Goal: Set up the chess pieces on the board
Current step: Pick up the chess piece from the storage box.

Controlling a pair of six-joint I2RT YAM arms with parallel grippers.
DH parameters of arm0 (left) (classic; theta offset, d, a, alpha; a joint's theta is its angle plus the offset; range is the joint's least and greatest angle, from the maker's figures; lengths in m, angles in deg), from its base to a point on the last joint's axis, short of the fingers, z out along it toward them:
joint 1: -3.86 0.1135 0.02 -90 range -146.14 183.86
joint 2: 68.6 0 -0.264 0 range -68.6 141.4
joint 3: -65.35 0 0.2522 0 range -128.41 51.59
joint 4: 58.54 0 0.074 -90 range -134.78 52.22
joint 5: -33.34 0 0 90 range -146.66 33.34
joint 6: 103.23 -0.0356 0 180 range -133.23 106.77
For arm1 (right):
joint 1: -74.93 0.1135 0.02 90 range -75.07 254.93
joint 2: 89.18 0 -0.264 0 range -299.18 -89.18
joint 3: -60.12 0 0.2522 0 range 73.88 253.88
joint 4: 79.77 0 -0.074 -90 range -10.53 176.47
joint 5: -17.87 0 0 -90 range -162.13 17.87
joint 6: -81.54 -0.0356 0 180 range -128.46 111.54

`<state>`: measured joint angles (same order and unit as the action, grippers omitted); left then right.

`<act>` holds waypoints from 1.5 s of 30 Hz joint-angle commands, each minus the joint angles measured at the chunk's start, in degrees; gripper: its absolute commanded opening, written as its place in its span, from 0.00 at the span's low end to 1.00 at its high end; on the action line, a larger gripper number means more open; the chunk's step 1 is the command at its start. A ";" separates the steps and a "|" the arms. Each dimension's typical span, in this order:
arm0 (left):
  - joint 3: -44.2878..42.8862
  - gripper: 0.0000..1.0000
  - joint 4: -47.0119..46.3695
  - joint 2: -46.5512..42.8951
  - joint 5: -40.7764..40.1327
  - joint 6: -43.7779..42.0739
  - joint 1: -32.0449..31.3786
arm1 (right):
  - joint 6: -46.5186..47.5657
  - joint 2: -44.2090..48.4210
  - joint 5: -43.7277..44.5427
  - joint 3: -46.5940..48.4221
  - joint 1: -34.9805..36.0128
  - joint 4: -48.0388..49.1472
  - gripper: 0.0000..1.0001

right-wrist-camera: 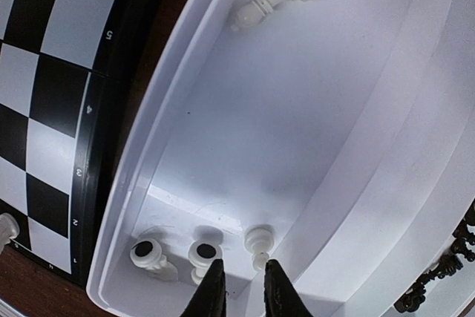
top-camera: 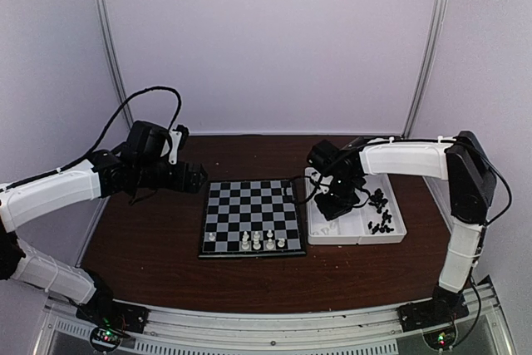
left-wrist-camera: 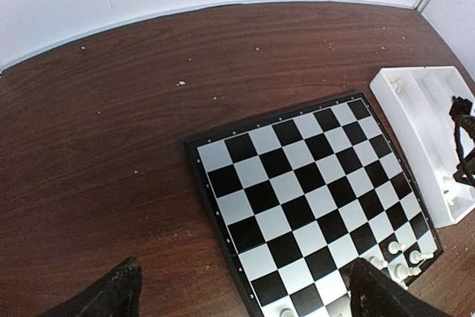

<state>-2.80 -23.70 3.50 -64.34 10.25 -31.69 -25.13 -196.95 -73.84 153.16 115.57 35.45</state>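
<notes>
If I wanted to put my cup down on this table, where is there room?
The table is bare left of the board and in the strip in front of it. The board's far rows are bare too. Crowded: its near edge with white pieces, and the tray, with the right gripper inside and black pieces beside.

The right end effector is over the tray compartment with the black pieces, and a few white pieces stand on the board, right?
No. The right end effector is over the tray compartment with white pieces; the black pieces lie in the other one, as the right wrist view shows. A few more do stand on the board.
</notes>
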 commanded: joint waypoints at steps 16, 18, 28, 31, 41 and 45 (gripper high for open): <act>-2.47 0.98 -1.85 1.05 1.00 -1.02 0.39 | 0.67 -2.44 3.12 -1.86 0.38 0.29 0.20; -2.47 0.98 -1.92 1.07 1.05 -0.98 0.39 | 0.63 -2.53 3.12 -2.47 0.38 0.54 0.21; -2.56 0.98 -1.83 1.06 1.35 -0.83 0.39 | 0.42 -1.81 2.42 -2.88 0.40 1.04 0.09; -2.62 0.98 -1.85 0.87 1.44 -0.89 0.39 | 0.47 -0.50 2.45 -2.01 0.36 0.79 0.08; -2.50 0.98 -2.50 0.66 2.79 -0.61 0.39 | 3.29 6.68 -0.10 2.72 1.97 -1.20 0.08; -2.30 0.98 -2.67 0.68 3.28 -0.46 0.39 | 4.34 4.24 -2.17 6.09 4.22 -1.90 0.08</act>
<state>-3.63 -23.81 4.15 -62.22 9.86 -31.69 -22.64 -191.55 -73.51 156.14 117.47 34.57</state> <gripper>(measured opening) 0.976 0.084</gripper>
